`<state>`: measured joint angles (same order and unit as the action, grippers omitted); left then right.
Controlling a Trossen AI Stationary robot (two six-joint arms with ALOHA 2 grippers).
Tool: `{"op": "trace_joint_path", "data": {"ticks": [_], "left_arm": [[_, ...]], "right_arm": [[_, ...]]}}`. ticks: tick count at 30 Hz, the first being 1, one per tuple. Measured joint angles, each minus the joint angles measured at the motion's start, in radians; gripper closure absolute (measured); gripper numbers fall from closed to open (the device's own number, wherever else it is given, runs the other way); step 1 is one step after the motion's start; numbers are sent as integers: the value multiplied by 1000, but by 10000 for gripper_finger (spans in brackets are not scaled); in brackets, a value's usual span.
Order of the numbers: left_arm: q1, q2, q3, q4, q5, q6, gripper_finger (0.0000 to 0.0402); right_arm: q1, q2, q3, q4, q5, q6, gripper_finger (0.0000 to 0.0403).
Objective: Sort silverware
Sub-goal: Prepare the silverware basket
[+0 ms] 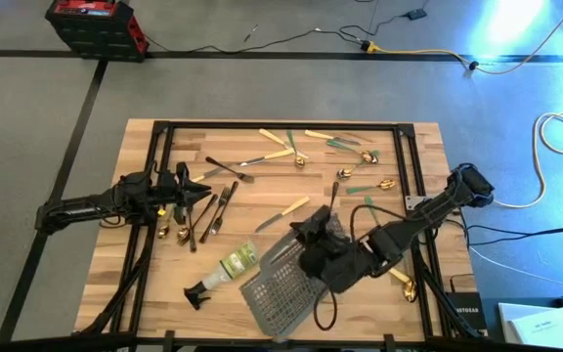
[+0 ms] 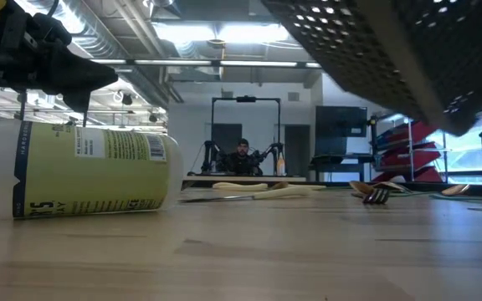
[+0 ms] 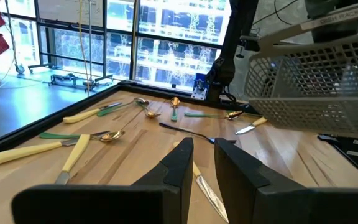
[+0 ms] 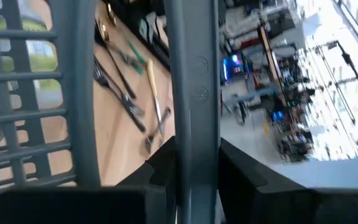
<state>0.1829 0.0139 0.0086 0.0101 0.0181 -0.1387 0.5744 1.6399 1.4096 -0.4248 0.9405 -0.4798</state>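
Observation:
The silverware lies scattered on the wooden table: dark forks (image 1: 221, 203) near my left gripper, a cream-handled knife (image 1: 281, 213) in the middle, and green, cream and gold pieces (image 1: 345, 161) toward the far edge. My left gripper (image 1: 201, 192) (image 3: 204, 158) hovers low over the table's left part, open by a narrow gap, with a knife blade (image 3: 209, 194) lying below it. My right gripper (image 1: 311, 233) (image 4: 194, 158) is shut on the grey mesh caddy (image 1: 281, 288) (image 2: 392, 42), which hangs tilted above the near middle. My right gripper pinches a bar of the caddy's rim (image 4: 191, 112) between its two fingers, which lie across the bar. The caddy is lifted clear of the table and tilted, as the low view and the left wrist view (image 3: 316, 81) show.
A clear spray bottle (image 1: 231, 266) (image 2: 90, 171) with a black nozzle lies on its side near the caddy. A gold spoon (image 1: 409, 286) lies by the right edge. A black frame (image 1: 281, 125) borders the table. A person sits in the room behind.

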Motion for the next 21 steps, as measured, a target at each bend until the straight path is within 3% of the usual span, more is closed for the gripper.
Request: {"op": "trace_joint_path", "data": {"ticks": [8,16,21], "left_arm": [[0,0,0,0,0,0,350],[0,0,0,0,0,0,350],[0,0,0,0,0,0,350]], "right_arm": [[-34,-44,-150,379,-101,-178,336],[-34,-63,-216,681,-171,-337,336],[-60,-63,-281,873,-268,-389,336]]}}
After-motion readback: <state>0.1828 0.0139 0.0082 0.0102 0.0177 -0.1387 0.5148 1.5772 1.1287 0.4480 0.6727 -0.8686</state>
